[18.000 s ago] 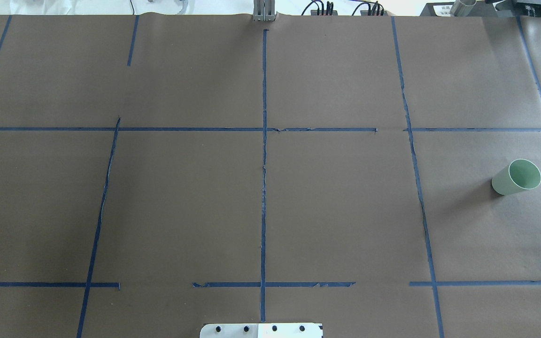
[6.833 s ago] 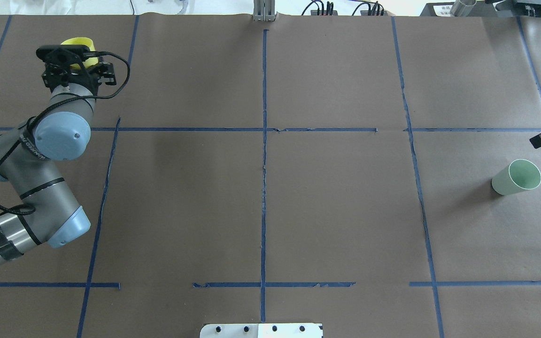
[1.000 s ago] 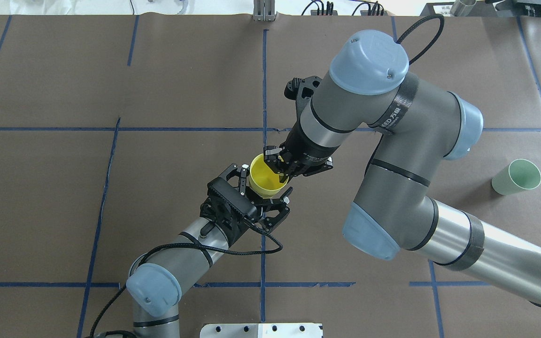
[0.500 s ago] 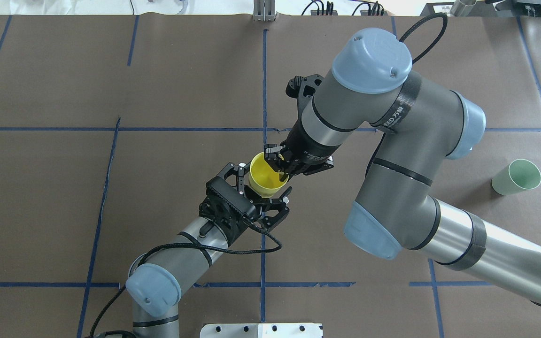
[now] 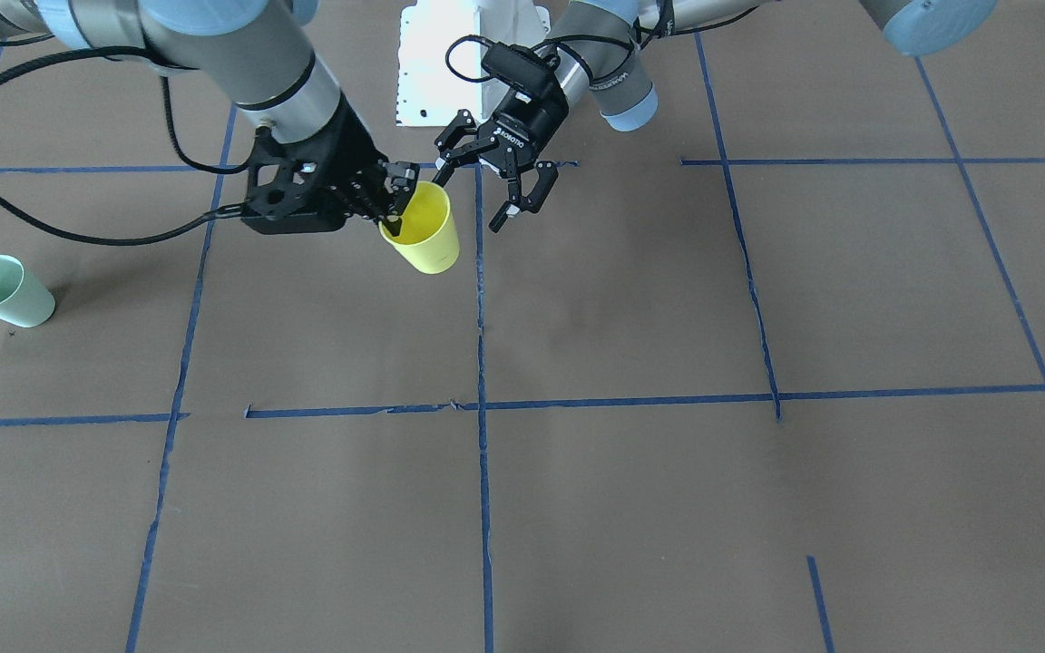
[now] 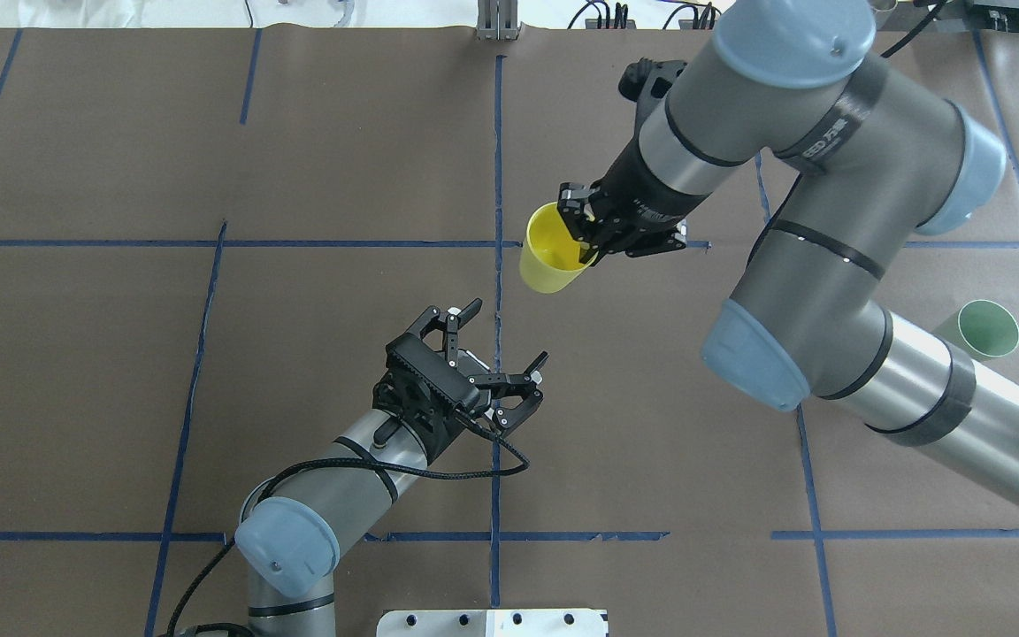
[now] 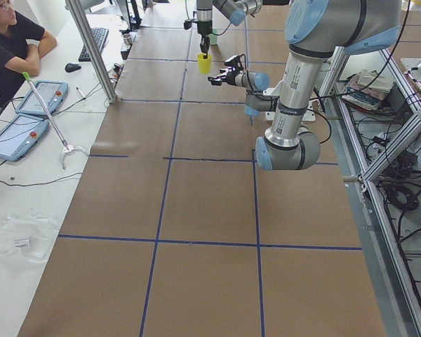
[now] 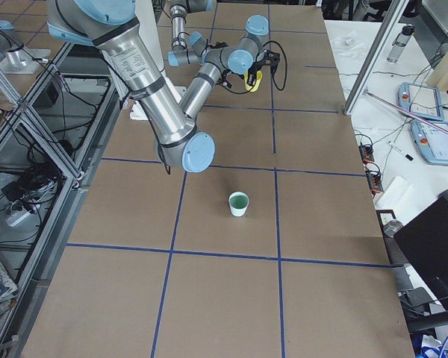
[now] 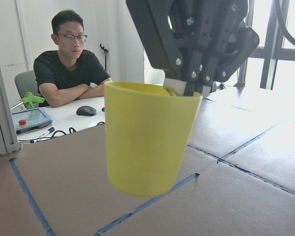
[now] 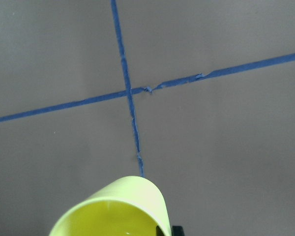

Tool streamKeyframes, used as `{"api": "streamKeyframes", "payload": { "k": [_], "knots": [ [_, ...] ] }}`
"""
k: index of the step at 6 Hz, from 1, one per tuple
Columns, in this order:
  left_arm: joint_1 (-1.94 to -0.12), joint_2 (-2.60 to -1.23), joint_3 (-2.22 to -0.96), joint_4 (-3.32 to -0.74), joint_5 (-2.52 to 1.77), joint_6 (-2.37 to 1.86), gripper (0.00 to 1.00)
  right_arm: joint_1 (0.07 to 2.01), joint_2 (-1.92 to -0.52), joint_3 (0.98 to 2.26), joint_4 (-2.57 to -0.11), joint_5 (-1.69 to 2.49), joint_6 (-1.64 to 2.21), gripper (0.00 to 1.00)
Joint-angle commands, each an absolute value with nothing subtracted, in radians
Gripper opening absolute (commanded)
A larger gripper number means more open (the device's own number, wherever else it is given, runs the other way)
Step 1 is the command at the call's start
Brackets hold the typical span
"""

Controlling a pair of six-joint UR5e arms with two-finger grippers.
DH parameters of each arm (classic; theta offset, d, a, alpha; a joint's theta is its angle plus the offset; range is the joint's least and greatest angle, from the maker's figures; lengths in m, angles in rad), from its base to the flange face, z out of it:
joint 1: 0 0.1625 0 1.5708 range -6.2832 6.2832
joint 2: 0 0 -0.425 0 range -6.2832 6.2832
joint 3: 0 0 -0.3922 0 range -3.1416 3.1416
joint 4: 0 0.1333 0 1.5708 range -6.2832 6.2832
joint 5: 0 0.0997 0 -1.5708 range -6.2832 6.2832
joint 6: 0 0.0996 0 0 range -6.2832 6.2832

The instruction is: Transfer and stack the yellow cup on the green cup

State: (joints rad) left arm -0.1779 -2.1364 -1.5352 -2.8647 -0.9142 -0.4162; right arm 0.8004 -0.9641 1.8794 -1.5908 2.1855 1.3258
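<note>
Aloft, yellow cup in right fingers

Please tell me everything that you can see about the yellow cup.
The yellow cup is plain, bright yellow, plastic-looking and tapered, its rim wider than its base. It hangs mouth up, slightly tilted, above the table. The right gripper pinches its rim wall, one finger inside. It looks empty.
</note>
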Motion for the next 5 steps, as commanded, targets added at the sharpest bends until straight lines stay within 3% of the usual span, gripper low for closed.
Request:
{"api": "streamKeyframes", "payload": {
  "k": [1,3,5],
  "knots": [
    [-0.182,-2.141,-1.54,-2.85,-0.914,-0.417,0.99,0.953,-1.13,1.946,-1.591,2.19,1.313,0.0],
    [-0.227,-2.158,-1.551,-2.739,-0.917,-0.484,0.99,1.021,-1.233,1.959,-1.591,2.191,1.28,0.0],
    [-0.25,-2.161,-1.593,-2.511,-0.923,-0.607,0.99,1.127,-1.414,2.003,-1.591,2.194,0.985,0.0]
  ]
}}
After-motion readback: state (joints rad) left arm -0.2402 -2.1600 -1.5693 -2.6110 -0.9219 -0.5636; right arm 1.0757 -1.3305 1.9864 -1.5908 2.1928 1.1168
